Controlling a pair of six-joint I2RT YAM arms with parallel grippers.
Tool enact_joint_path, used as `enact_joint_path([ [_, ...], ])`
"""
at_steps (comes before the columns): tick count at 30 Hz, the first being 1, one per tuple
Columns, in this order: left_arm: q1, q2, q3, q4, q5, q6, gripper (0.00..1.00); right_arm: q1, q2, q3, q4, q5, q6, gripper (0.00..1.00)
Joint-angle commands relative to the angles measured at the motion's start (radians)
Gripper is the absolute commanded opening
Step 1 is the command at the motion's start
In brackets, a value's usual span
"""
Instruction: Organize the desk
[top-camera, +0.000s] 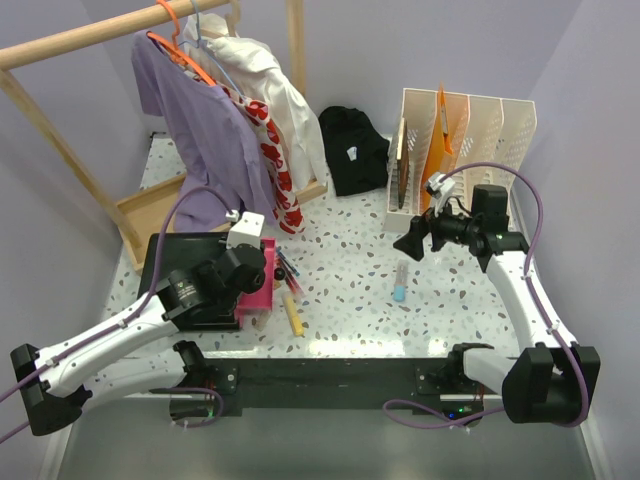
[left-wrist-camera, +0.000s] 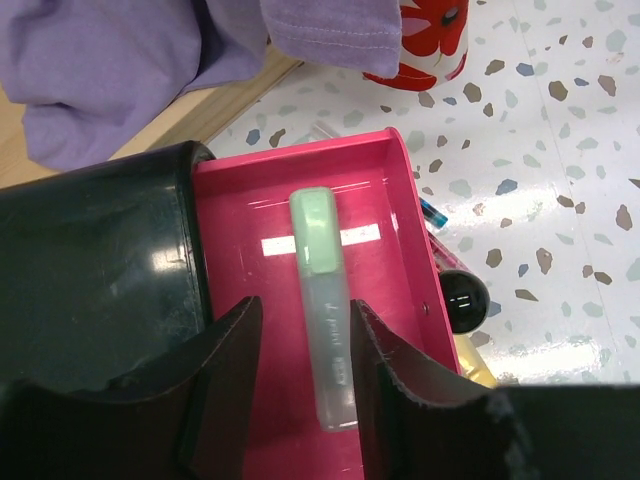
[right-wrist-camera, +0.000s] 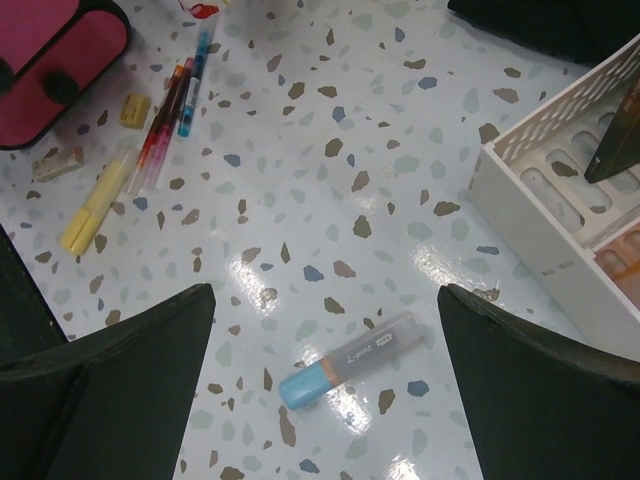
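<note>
The desk (top-camera: 350, 250) is a white speckled tabletop. My left gripper (top-camera: 256, 286) hangs over an open pink pencil case (top-camera: 264, 272). In the left wrist view the gripper (left-wrist-camera: 307, 303) is open. A green-capped highlighter (left-wrist-camera: 325, 300) lies in the pink case (left-wrist-camera: 390, 200) between its fingers, close to the right finger. My right gripper (top-camera: 412, 243) is wide open above a blue-capped highlighter (top-camera: 401, 283). In the right wrist view that highlighter (right-wrist-camera: 350, 365) lies flat on the desk (right-wrist-camera: 330, 180), below the gap of the gripper (right-wrist-camera: 325, 290).
A yellow highlighter (right-wrist-camera: 95, 210), pens (right-wrist-camera: 165, 125) and small erasers (right-wrist-camera: 135, 110) lie right of the case. A white file organizer (top-camera: 465, 150) stands at the back right and a black cloth (top-camera: 352, 150) beside it. A clothes rack with a purple shirt (top-camera: 200, 120) and a wooden tray (top-camera: 150, 210) are at the back left.
</note>
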Motion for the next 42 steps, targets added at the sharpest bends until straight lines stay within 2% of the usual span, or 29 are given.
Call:
enact_joint_path([
  [1,0.008,0.003,0.048,0.016,-0.025,0.004,0.49,-0.004,0.003,0.004,0.006,-0.021,-0.016,0.99],
  [9,0.01,-0.022,0.09,0.054,0.068,0.013,0.52,-0.002,0.0,0.008,-0.031,-0.022,-0.045,0.99],
  [15,0.008,-0.129,0.036,0.213,0.191,0.065,0.69,-0.004,0.034,0.041,-0.133,0.037,-0.108,0.99],
  [19,0.008,-0.18,-0.005,0.307,0.253,0.111,0.75,-0.001,0.101,0.073,-0.23,0.154,-0.154,0.99],
  [20,0.008,-0.191,-0.016,0.315,0.259,0.13,0.76,0.008,0.113,0.072,-0.239,0.228,-0.167,0.99],
  [23,0.008,-0.201,-0.034,0.338,0.279,0.176,0.77,0.086,0.107,0.031,-0.241,0.356,-0.171,0.99],
  [27,0.008,-0.198,-0.048,0.387,0.286,0.272,0.84,0.206,0.098,-0.054,-0.172,0.46,-0.128,0.99],
  [30,0.01,-0.182,-0.045,0.398,0.268,0.355,0.86,0.275,0.124,-0.062,-0.158,0.511,-0.105,0.99],
  [38,0.008,-0.231,-0.154,0.505,0.23,0.412,0.86,0.346,0.189,-0.065,-0.143,0.577,-0.096,0.98],
  [42,0.01,-0.254,-0.155,0.468,0.173,0.411,0.86,0.378,0.268,-0.051,-0.144,0.605,-0.093,0.93],
])
